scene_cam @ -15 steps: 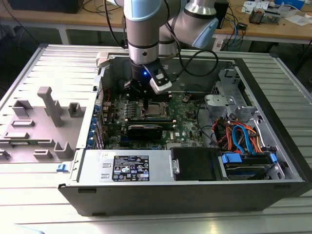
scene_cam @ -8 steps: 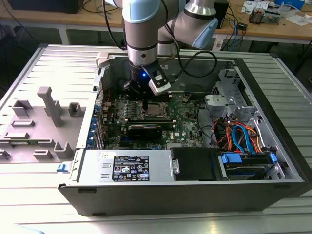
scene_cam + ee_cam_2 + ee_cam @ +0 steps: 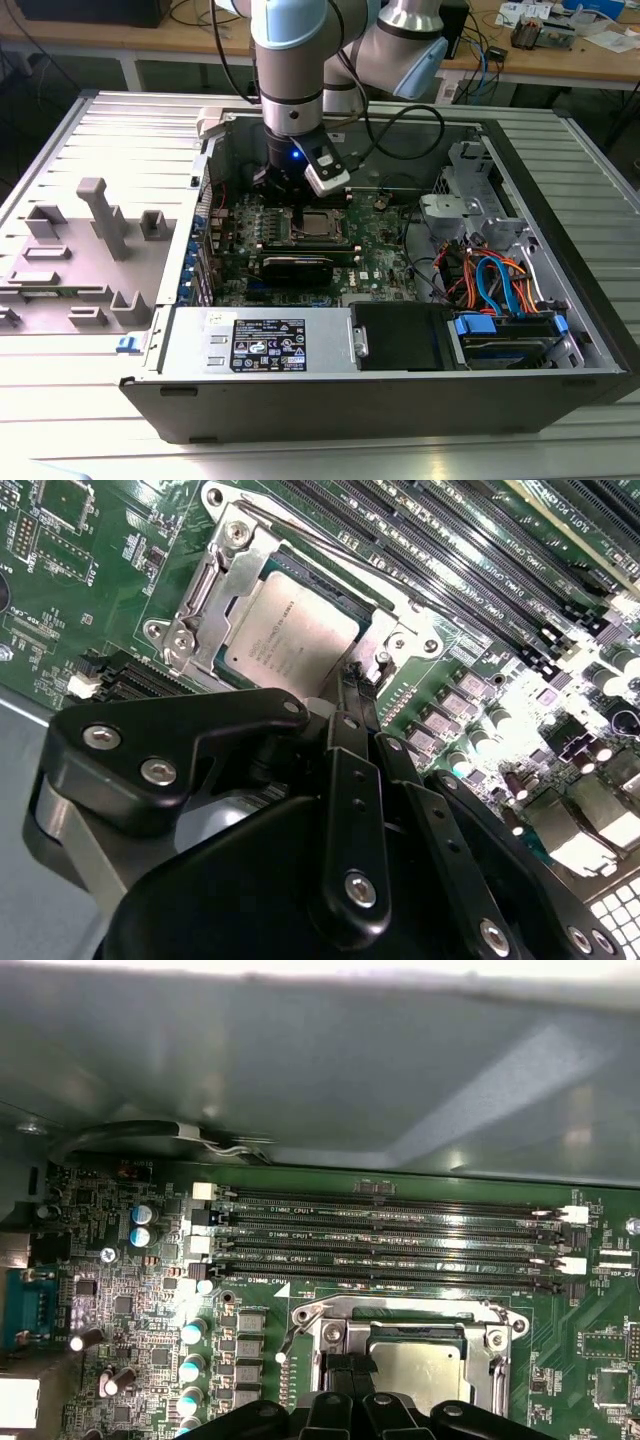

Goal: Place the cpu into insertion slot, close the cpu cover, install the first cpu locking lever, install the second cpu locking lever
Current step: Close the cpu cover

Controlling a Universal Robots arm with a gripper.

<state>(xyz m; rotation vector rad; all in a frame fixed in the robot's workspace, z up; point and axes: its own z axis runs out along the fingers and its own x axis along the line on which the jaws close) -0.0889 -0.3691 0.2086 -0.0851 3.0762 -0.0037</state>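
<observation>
The hand (image 3: 358,680) hangs low inside the open computer case (image 3: 400,390) on the worktop (image 3: 80,130), its fingertips drawn narrow, almost together, at the edge of the insertion slot (image 3: 318,573). Whether they pinch anything cannot be told. The cpu (image 3: 290,630) lies flat in the slot on the green motherboard (image 3: 90,600), with the cpu cover (image 3: 238,572) folded down around it. A thin locking lever (image 3: 300,535) runs along the slot's side next to the long memory slots (image 3: 390,1230).

The cpu (image 3: 290,630) top is dull metal (the cpu cover (image 3: 232,575) shinier); gripper (image 3: 358,685) matt black.
</observation>
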